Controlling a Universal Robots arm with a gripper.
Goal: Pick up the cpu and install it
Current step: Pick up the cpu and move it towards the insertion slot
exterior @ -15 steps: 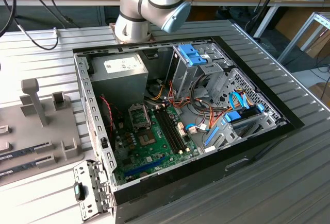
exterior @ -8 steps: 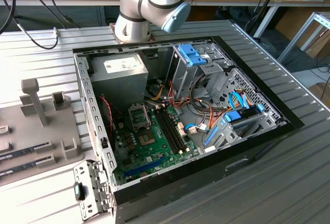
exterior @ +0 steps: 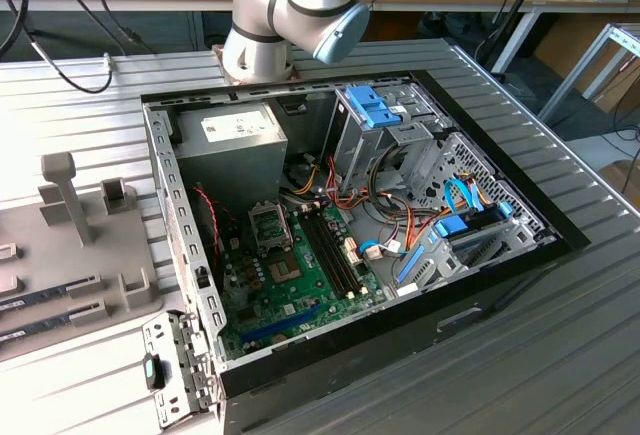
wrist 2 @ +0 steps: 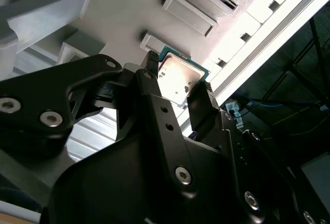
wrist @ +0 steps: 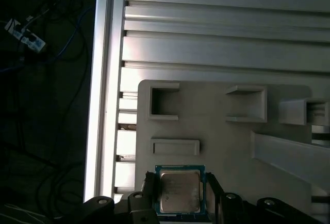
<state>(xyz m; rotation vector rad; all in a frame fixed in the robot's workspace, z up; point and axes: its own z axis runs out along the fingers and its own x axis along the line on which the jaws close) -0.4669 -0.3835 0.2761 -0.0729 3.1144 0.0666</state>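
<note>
The black two-fingered tool [wrist 2: 178, 87] is clenched on two opposite edges of the small flat square silver-topped cpu [wrist: 179, 192], at the grey moulded fixture plate [wrist: 221, 147] beside the ribbed aluminium bench [wrist: 216, 38] edge. The chip is likely light, stiff, slick-topped and delicate underneath, so edge holds suit it.

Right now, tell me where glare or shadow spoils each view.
Second wrist view: glare whitens the cpu lid and the table edge, the jaws are dark silhouettes. First wrist view: cpu evenly lit, floor beside the table in deep shadow. Exterior view: strong glare whitens the table top at the left.
</note>
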